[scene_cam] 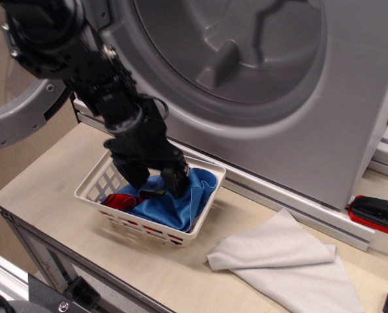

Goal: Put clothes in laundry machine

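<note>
Hand [160,184] down in basket [89,186], on clothes [174,202].

Black arm [83,59], bulky jointed segments, thin black cable loop, two blunt black fingers [179,181].

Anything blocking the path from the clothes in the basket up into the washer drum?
Nothing visible does. The door is swung open to the left, the drum opening is clear, and the gripper is already down in the blue cloth in the white basket.
</note>
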`<act>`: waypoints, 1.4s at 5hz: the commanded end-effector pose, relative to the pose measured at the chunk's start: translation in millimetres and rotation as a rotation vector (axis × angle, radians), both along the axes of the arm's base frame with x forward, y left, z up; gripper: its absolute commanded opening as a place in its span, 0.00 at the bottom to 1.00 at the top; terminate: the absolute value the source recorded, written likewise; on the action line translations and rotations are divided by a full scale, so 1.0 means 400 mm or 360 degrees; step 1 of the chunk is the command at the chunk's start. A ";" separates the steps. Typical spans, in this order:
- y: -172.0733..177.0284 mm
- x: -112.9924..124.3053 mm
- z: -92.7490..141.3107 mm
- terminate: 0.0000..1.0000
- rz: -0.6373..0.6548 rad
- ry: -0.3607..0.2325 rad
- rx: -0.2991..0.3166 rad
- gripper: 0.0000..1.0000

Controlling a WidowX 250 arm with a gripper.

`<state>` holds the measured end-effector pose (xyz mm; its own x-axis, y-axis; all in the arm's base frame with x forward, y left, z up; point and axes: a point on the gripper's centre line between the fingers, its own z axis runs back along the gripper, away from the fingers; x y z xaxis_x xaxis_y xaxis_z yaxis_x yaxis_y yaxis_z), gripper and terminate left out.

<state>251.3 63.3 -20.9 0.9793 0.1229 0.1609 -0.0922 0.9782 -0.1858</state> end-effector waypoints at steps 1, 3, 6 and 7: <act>0.034 0.046 -0.027 0.00 0.0105 -0.0072 0.0142 1.00; 0.038 0.067 -0.063 0.00 0.0111 -0.0007 0.0123 0.00; 0.087 0.076 0.103 0.00 0.0029 -0.0323 0.0239 0.00; 0.101 0.088 0.172 0.00 0.0022 -0.0335 0.0179 0.00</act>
